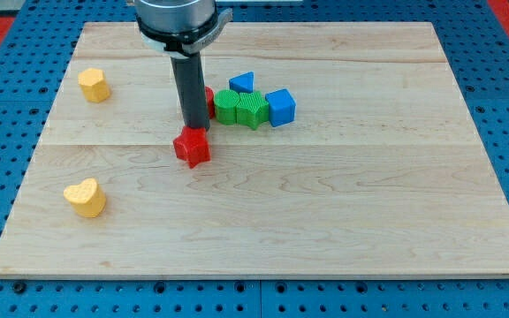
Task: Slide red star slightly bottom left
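Observation:
The red star (193,147) lies near the board's middle, a little left of centre. My tip (194,125) stands right at the star's upper edge, touching or nearly touching it. The dark rod rises from there toward the view's top and hides part of a second red block (208,100) behind it.
To the star's upper right sits a cluster: two green blocks (240,109), a blue cube (281,107) and a blue triangular block (242,83). A yellow block (94,85) lies at the upper left and a yellow heart (86,198) at the lower left. The wooden board (325,221) ends in blue pegboard.

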`<action>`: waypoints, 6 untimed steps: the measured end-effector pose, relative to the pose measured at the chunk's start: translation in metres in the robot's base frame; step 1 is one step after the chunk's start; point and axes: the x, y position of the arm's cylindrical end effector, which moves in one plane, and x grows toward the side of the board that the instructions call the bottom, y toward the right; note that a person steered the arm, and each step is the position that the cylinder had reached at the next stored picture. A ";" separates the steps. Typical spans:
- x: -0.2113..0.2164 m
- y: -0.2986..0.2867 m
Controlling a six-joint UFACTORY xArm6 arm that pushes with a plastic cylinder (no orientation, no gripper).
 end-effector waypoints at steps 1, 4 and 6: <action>0.020 -0.005; 0.054 -0.033; 0.029 0.062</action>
